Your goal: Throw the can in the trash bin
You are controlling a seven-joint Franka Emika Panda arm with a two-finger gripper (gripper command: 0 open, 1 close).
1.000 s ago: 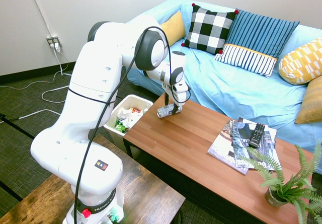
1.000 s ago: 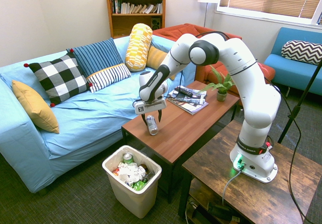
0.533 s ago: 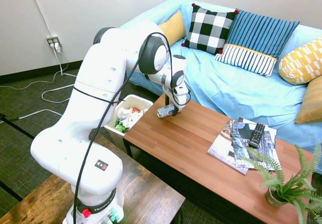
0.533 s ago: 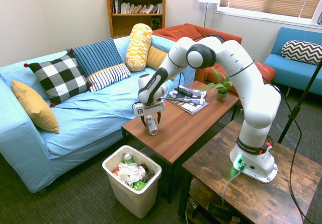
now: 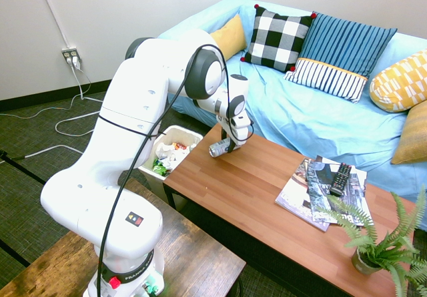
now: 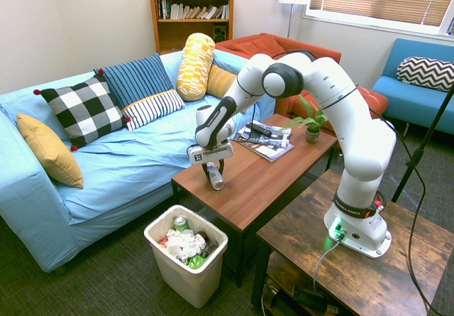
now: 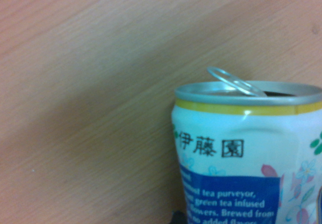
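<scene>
Wooden coffee table (image 6: 252, 192) bears can (image 6: 216, 182) on its side; gripper (image 6: 214, 173), spread earlier, now pinches it, likely readying lift toward trash bin (image 6: 186, 276).

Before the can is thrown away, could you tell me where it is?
In the second exterior view, the can lies on the wooden coffee table, under the end effector.

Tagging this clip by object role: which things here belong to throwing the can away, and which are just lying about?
Part of the job:
- can, lying on the coffee table
- gripper, at the can
- trash bin, beside the table

Just lying about:
- magazines
- remote, on the magazines
- potted plant
- checkered pillow, on the sofa
</scene>
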